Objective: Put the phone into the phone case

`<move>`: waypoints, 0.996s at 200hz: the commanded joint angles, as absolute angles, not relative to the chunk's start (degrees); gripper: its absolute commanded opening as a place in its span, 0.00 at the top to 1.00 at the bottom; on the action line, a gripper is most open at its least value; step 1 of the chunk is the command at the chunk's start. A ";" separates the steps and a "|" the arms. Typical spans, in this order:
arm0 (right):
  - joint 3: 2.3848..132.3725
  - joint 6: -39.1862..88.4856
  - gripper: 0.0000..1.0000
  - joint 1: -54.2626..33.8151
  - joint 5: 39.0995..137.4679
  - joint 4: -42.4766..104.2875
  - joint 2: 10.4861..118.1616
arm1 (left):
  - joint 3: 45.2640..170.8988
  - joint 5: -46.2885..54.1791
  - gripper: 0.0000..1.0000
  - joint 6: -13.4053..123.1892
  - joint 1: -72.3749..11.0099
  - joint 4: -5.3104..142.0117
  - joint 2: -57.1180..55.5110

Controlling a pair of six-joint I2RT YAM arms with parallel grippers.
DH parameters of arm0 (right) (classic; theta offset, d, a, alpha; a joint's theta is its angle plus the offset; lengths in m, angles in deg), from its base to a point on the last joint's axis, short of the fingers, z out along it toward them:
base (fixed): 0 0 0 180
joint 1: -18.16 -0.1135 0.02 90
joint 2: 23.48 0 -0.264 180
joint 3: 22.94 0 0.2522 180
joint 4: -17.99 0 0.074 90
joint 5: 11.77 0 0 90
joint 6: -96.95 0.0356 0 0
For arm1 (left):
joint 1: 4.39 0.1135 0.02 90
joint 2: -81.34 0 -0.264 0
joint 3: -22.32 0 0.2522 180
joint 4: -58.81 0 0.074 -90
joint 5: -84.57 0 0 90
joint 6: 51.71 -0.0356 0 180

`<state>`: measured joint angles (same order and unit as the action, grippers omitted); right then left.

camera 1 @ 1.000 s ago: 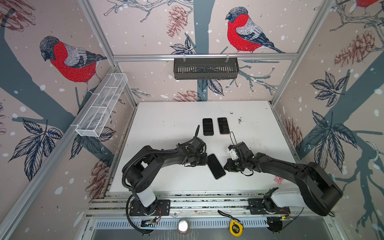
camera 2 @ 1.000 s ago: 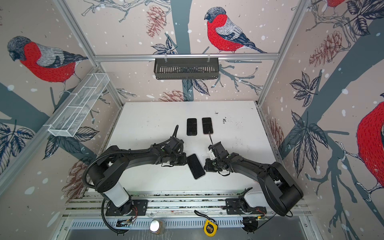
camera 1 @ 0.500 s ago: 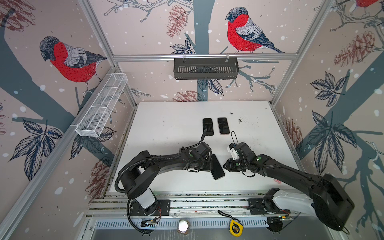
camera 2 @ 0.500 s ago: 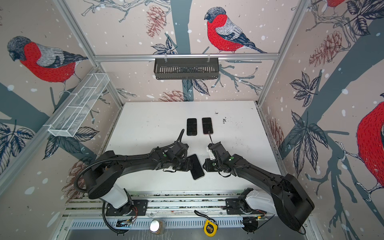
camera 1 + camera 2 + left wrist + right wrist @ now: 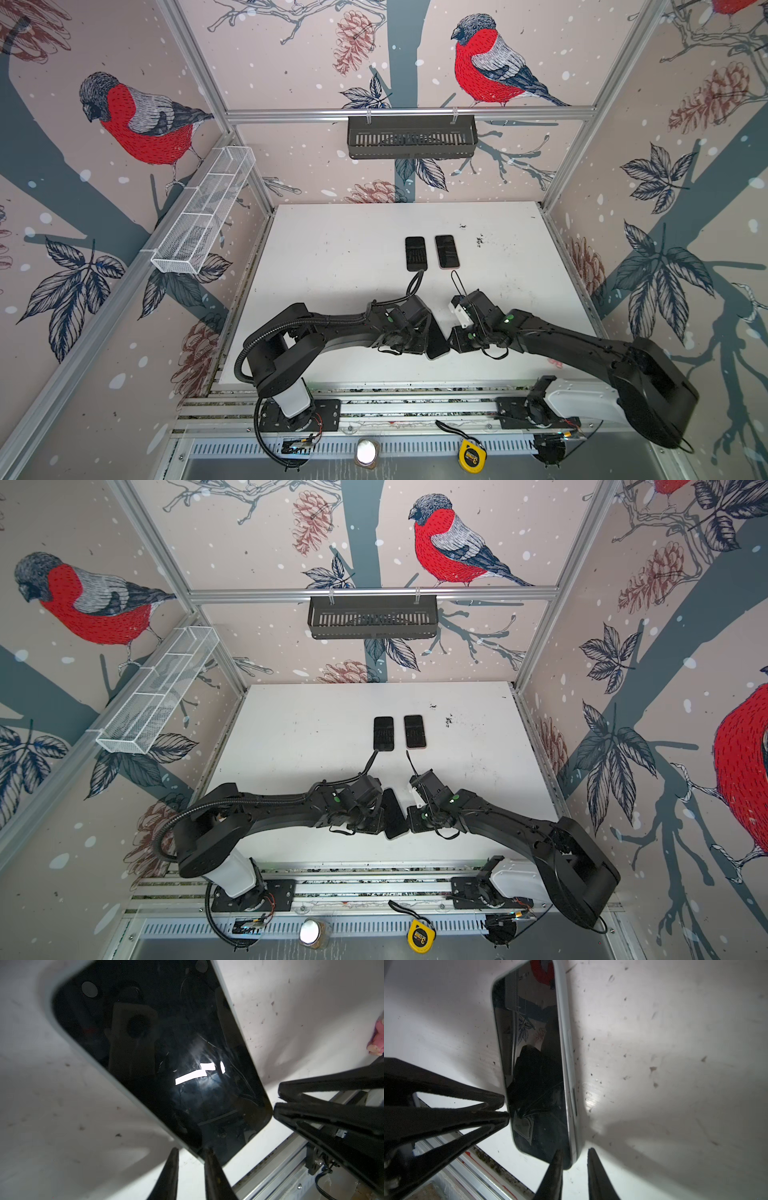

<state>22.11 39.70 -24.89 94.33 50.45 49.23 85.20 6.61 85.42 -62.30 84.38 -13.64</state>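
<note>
A phone (image 5: 438,345) (image 5: 395,818) with a dark screen (image 5: 155,1053) and a silver rim (image 5: 566,1047) lies flat near the table's front, between both grippers. My left gripper (image 5: 429,337) (image 5: 191,1151) is partly open at its long edge, as the right wrist view (image 5: 506,1107) also shows. My right gripper (image 5: 452,343) (image 5: 575,1152) is astride the opposite corner and narrowly open. One finger lies on the screen, and a sliver of table shows before the other. Two dark slabs (image 5: 416,253) (image 5: 447,251) lie at the back. I cannot tell which of them is the phone case.
A black slotted basket (image 5: 411,137) hangs on the back wall and a white mesh shelf (image 5: 203,212) on the left wall. The metal rail (image 5: 374,405) runs along the table's front edge, with a yellow tape measure (image 5: 472,457) below it. A pink scrap (image 5: 377,1043) lies on the table.
My left gripper moved right onto the phone's left edge. The phone stayed lying flat. My right gripper stayed at the phone's right edge.
</note>
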 commanded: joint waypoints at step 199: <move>24.92 36.99 0.88 -30.27 90.28 54.26 55.33 | 86.07 5.65 0.75 83.90 -62.66 86.86 -15.95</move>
<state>25.37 38.00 -29.61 89.59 52.25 53.93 86.32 6.52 84.37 -62.46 84.80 -15.50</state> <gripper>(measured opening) 0.120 0.247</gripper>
